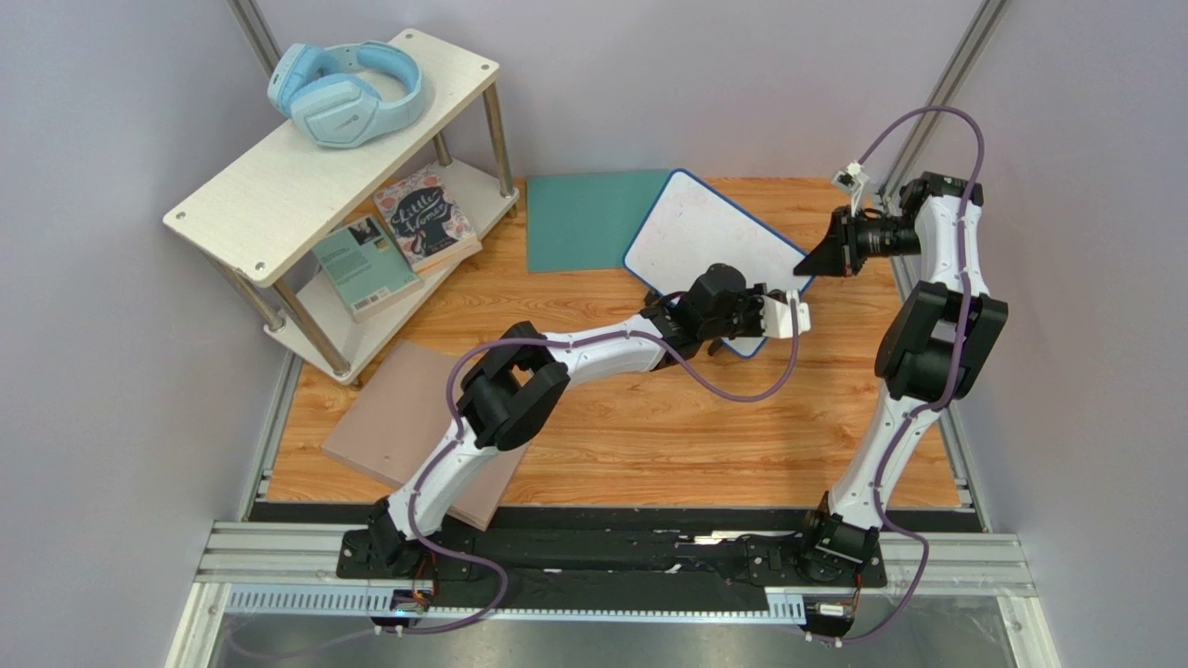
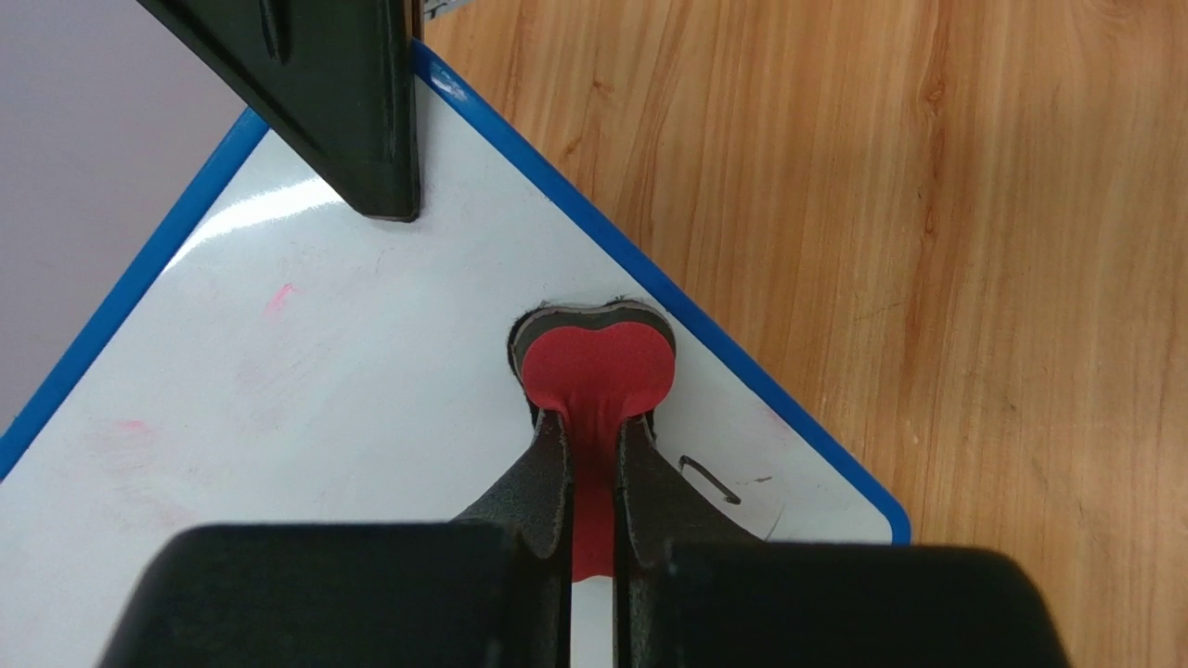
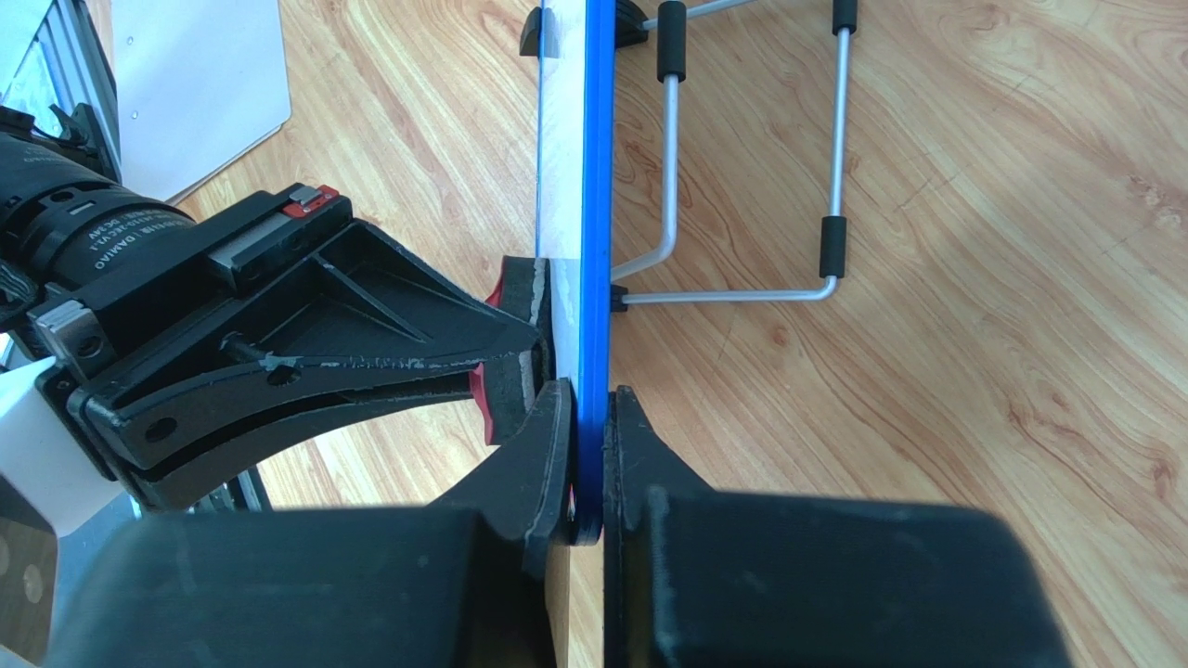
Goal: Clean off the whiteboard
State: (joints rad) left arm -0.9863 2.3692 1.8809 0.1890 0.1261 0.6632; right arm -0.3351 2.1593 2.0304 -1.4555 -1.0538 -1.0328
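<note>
The whiteboard [image 1: 693, 226], white with a thin blue frame, stands tilted at the back of the wooden table. My left gripper [image 1: 770, 312] is at its lower right corner. In the left wrist view this gripper [image 2: 593, 425] is shut on a red eraser [image 2: 597, 365], which is pressed against the white surface [image 2: 349, 404]. A small dark mark [image 2: 709, 478] lies beside it, with faint pink smudges to the left. My right gripper [image 1: 817, 260] is shut on the board's blue edge [image 3: 597, 209], as its wrist view [image 3: 589, 404] shows. The board's wire stand [image 3: 753, 209] shows behind.
A teal mat [image 1: 593, 219] lies left of the whiteboard. A shelf [image 1: 265, 188] at the back left holds blue headphones [image 1: 345, 91] and books [image 1: 405, 230]. A pinkish-tan board [image 1: 398, 418] lies at the front left under my left arm.
</note>
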